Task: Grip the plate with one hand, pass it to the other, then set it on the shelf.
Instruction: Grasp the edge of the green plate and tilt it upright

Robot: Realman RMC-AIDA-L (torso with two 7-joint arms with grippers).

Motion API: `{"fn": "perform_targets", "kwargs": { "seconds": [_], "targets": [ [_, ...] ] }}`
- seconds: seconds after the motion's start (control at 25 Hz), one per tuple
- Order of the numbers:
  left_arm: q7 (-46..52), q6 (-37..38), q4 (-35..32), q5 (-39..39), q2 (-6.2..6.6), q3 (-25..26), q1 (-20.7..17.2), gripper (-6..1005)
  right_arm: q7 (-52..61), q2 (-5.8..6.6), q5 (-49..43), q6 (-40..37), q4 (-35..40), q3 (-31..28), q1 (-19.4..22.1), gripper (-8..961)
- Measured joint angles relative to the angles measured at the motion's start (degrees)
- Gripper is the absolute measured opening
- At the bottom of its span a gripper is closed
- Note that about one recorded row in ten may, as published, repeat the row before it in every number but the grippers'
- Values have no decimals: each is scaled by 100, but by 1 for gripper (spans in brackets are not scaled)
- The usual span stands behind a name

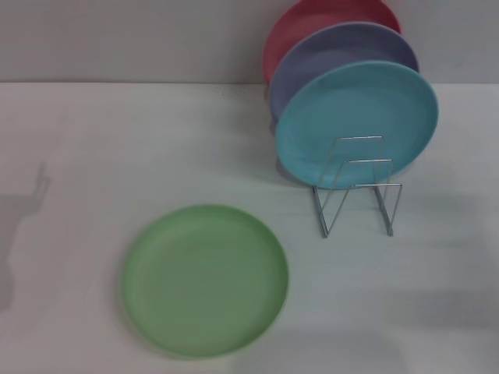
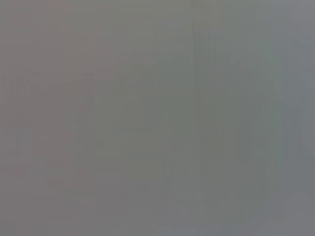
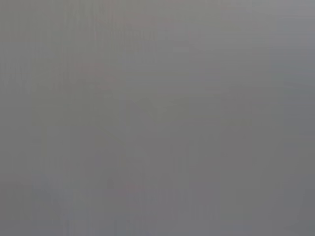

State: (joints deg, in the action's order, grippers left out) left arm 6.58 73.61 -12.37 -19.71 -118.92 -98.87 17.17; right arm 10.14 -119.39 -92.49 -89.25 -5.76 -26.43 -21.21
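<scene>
The plate (image 1: 205,279) is lying flat, face up, on the counter (image 1: 93,156), well in front and to the left of the shelf (image 1: 356,187). It is looking light, stiff and a bit slick, so the raised rim is the place to pinch; being round, it has no long axis. Neither claw is showing, so I cannot tell whether they are apart or together.

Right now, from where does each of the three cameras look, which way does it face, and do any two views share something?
Head view: from the robot's head, forward and down at the white table, the green plate lying flat, and the wire shelf holding the blue plate, lavender plate and pink plate; no arm or gripper shows.
Left wrist view: only featureless grey; no gripper visible.
Right wrist view: the same grey; no gripper visible.
Shared: both wrist views show nothing recognisable.
</scene>
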Motion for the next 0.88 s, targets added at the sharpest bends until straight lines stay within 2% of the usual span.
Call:
{"fn": "perform_targets", "kwargs": {
  "seconds": [0.68,0.8,0.88],
  "targets": [
    [-343,-37,-16,46,36,-27,85,791,-3,-13,-6,127,-191,-2,39,734],
    [-359,-101,-162,47,65,-10,97,791,-3,-14,-7,154,-192,-3,18,734],
    [-601,-408,-485,52,99,73,83,790,-3,-14,-6,155,-191,-3,37,734]
  ]
}}
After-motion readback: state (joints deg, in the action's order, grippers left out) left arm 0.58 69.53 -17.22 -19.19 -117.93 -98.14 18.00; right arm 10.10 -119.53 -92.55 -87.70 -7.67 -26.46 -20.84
